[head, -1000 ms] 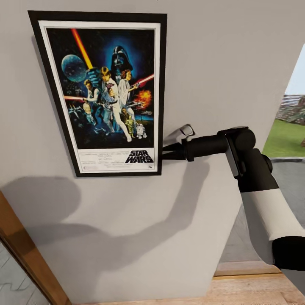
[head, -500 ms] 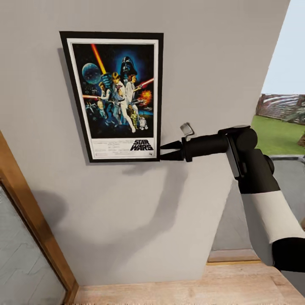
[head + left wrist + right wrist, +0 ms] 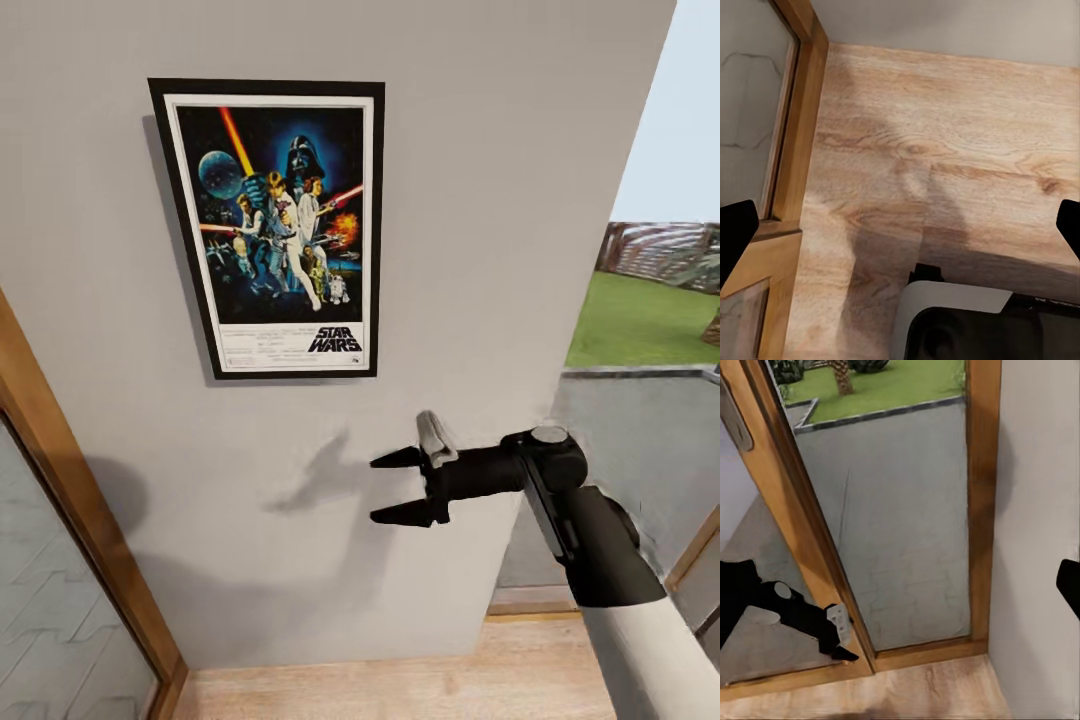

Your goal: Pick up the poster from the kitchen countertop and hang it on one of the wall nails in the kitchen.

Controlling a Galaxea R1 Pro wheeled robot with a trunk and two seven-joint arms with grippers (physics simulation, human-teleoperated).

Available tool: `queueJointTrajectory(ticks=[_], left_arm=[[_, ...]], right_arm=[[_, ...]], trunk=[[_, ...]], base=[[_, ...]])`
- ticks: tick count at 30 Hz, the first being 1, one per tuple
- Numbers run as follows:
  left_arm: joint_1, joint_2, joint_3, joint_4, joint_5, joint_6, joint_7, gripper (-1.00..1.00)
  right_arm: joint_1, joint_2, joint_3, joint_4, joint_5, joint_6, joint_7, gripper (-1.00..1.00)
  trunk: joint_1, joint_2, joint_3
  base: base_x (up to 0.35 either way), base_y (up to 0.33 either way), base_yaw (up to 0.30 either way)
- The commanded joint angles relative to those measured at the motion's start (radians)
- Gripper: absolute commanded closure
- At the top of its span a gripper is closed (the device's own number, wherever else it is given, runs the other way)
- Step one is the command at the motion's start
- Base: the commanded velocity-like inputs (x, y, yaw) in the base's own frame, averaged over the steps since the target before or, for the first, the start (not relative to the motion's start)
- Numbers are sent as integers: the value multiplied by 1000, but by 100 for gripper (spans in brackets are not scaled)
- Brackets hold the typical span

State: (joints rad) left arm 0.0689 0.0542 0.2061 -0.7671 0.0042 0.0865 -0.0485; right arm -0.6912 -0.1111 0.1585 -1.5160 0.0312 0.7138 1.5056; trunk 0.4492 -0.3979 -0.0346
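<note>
I read the upright black-framed Star Wars poster (image 3: 275, 228) as a stiff, light, flat panel, probably easy to knock off its hanging point; I would take it by a frame edge, never the face. It hangs flat on the pale grey wall (image 3: 520, 150), upper left of the head view. My right gripper (image 3: 398, 487) sits lower right of it, well apart, fingers spread, holding nothing.

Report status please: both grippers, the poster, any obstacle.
Right gripper open, empty, below the black-framed Star Wars poster. Left gripper open over pale wooden floor. Poster flat on pale-grey wall. Nothing in the way.
</note>
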Motion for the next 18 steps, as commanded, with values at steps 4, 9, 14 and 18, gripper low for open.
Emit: queueJointTrajectory(ticks=[4,9,14,18], left_arm=[[0,0,3,-3,0,7,-5,-100],[0,0,4,-3,1,7,-6,-100],[0,1,4,-3,2,7,-7,-100],[0,1,4,-3,2,7,-7,-100]], right_arm=[[207,-1,-2,26,42,-156,-2,-100],[377,-1,-13,230,73,-356,-60,-100],[438,-8,-64,659,78,-602,-148,-100],[445,-34,-73,853,78,-689,-170,-100]], trunk=[[1,-2,-2],[1,-2,-2],[1,-2,-2],[1,-2,-2]], base=[[-1,0,0],[0,0,0],[0,0,0],[0,0,0]])
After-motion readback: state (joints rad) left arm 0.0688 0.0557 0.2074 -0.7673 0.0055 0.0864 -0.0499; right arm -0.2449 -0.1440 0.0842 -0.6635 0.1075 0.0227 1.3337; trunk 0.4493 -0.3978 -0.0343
